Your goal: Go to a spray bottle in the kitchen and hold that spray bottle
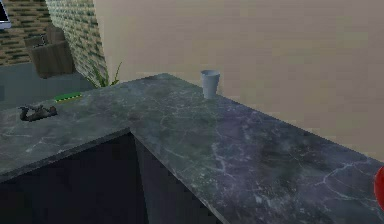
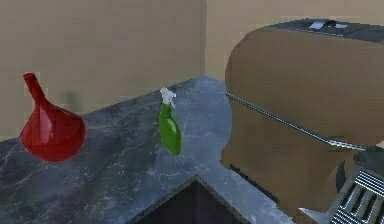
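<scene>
A green spray bottle [image 2: 170,124] with a white trigger head stands upright on the dark marble countertop [image 2: 120,160] in the arm side view, near the middle. A red vase [image 2: 50,125] with a narrow neck and round belly stands left of it on the same counter. The vase's red edge [image 1: 380,186] also shows at the forward view's right edge.
A large brown appliance [image 2: 300,90] fills the arm side view's right, with a thin metal rod [image 2: 290,124] across it and a slatted chrome object [image 2: 362,192] below. In the forward view the L-shaped counter [image 1: 230,140] carries a grey cup [image 1: 210,82] and a small dark object [image 1: 38,112]; beige wall behind.
</scene>
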Controlling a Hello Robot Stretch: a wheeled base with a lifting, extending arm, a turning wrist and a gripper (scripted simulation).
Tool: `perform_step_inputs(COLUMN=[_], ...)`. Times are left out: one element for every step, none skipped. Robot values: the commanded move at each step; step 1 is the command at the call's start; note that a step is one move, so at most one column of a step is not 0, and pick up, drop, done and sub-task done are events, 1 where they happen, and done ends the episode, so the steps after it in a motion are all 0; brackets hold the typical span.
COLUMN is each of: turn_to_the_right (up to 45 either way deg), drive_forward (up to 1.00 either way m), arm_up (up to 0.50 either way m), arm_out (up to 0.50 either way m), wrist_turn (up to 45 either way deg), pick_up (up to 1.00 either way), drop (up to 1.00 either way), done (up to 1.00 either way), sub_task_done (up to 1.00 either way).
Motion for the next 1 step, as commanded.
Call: perform_step_inputs(turn_to_the_right=[0.0], drive_forward=[0.00], arm_up=[0.50], arm_out=[0.00], wrist_turn=[0.0], pick_up=[0.00], drop=[0.00], done=[0.00], sub_task_done=[0.00])
